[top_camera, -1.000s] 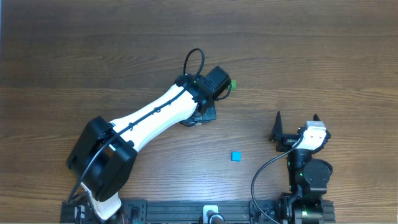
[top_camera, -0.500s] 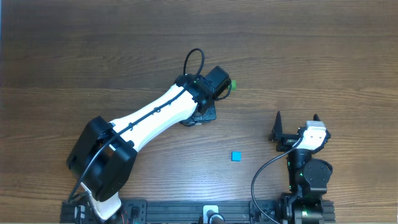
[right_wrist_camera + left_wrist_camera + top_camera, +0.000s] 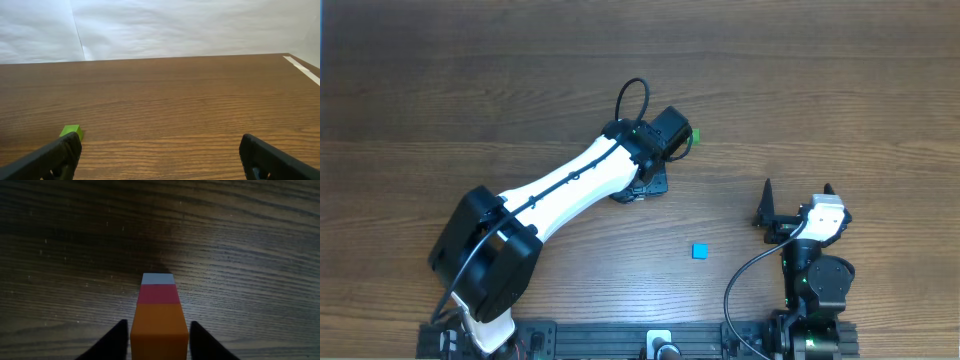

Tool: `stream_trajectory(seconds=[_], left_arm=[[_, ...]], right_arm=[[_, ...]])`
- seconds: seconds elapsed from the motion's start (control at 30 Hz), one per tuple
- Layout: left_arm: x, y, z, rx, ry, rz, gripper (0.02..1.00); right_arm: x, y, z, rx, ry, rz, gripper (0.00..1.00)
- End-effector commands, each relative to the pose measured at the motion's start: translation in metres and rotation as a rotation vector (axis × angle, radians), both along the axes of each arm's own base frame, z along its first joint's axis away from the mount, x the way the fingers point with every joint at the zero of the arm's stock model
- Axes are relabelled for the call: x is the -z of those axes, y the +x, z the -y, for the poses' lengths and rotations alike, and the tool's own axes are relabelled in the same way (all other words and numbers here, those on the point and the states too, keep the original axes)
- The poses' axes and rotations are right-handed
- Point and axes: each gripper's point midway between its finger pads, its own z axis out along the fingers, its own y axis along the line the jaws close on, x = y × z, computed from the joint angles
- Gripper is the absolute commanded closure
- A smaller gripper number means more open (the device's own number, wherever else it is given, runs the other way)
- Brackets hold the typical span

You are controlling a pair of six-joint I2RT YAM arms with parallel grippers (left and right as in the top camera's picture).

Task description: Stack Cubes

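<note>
Left gripper (image 3: 156, 331): fingers opening, one just beside each side face of the orange cube (image 3: 159, 325) – letting go of it.
Orange cube: top of a three-cube stack; it sits squarely on the red cube (image 3: 158, 294), which sits on the white cube (image 3: 158, 278).
Stack: upright on the table (image 3: 470, 80), edges aligned, directly below the left wrist.
Right gripper (image 3: 797, 195): fingers spread wide, nothing between them, touching nothing; it sits near its own base at the table's right side.
Green cube (image 3: 695, 136): on the table just beside the left wrist, partly covered by it in the top view; in the right wrist view it lies well ahead of the right gripper.
Blue cube (image 3: 700, 250): alone on the table between the two arms, nearer the bases, well apart from both grippers.
Edges: the far table edge meets a white backdrop (image 3: 200, 25) in the right wrist view.
Open room: bare wood all around the stack in the left wrist view – and broad bare surface beyond the left arm and to both sides of it.
</note>
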Motion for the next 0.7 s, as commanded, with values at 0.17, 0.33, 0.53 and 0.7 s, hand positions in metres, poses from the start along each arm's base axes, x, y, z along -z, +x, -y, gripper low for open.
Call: stream_trajectory(seconds=[0.17,0.33,0.53,0.7], left_arm=[[0.002,0.011,-0.002,-0.018,0.020,0.034,0.029],[-0.024,0.030,-0.005,-0.041,-0.001,0.154,0.020],[-0.113,0.067,-0.024,-0.085,-0.137,0.406,0.020],[-0.199,0.077,-0.058,-0.110,-0.236,0.654,0.020]], right_arm=[[0.001,0.000,0.001,0.001,-0.004,0.000,0.009],[0.001,0.000,0.001,0.001,-0.004,0.000,0.007],[0.001,0.000,0.001,0.001,-0.004,0.000,0.009],[0.001,0.000,0.001,0.001,-0.004,0.000,0.009]])
